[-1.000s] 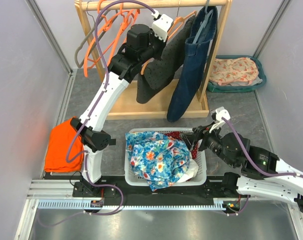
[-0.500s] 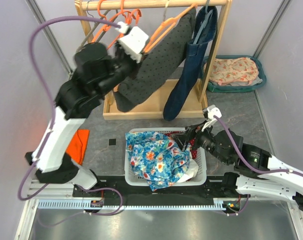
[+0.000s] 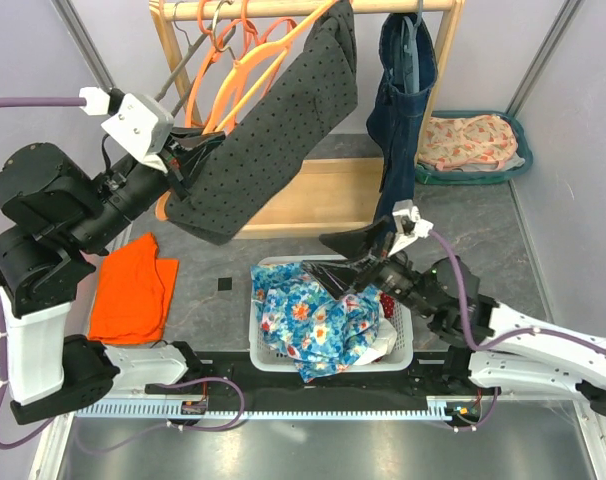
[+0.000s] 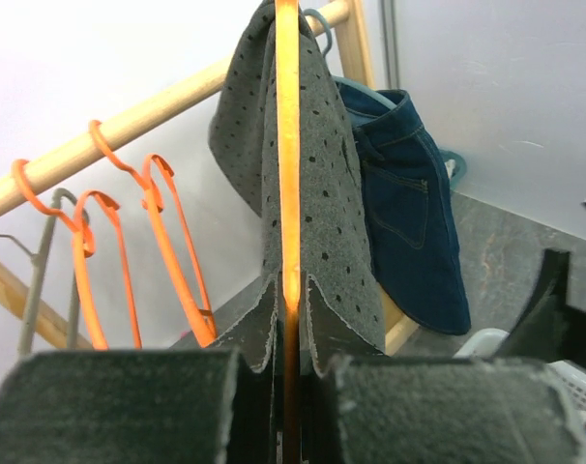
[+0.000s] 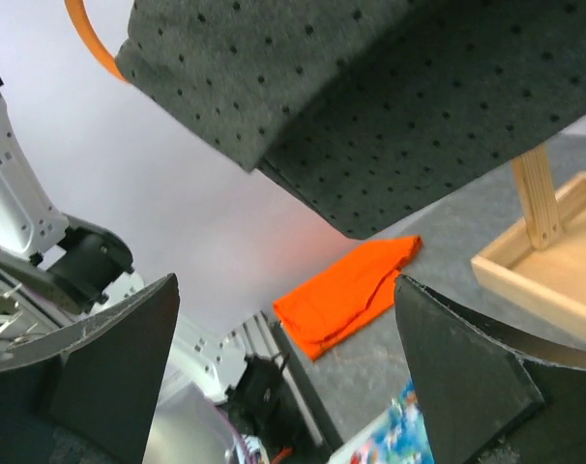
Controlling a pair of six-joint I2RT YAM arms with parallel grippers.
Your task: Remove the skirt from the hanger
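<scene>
- The left gripper [image 3: 188,155] is clenched on the lower end of the orange hanger [image 4: 287,145]. From its wrist camera, the thin orange bar runs straight between the two pads.
- The grey dotted skirt [image 3: 273,130] is draped over that hanger. It slants in the air from the wooden rail [image 3: 283,9] at the far edge down toward the left gripper.
- I cannot tell whether the hook is on the rail or just off it.
- The right gripper [image 3: 343,258] hovers over the white basket [image 3: 408,330] at the near edge. Its fingers are spread wide and hold nothing, and they point up at the skirt's hanging hem.
- The step in hand looks like the right arm taking the cloth while the left holds the hanger steady.
- To do it well, I would bite the low hem where both layers hang together, well clear of the orange bar.
- The pull should then run along the hanger's slope, away from the left gripper, not straight down, so the fabric slides rather than snags.
- The left grip needs to stay firm, or the hanger may twist.
- Mind the denim garment [image 3: 403,90] hanging just beside on the rail, and the spare hangers [image 3: 238,60].
</scene>
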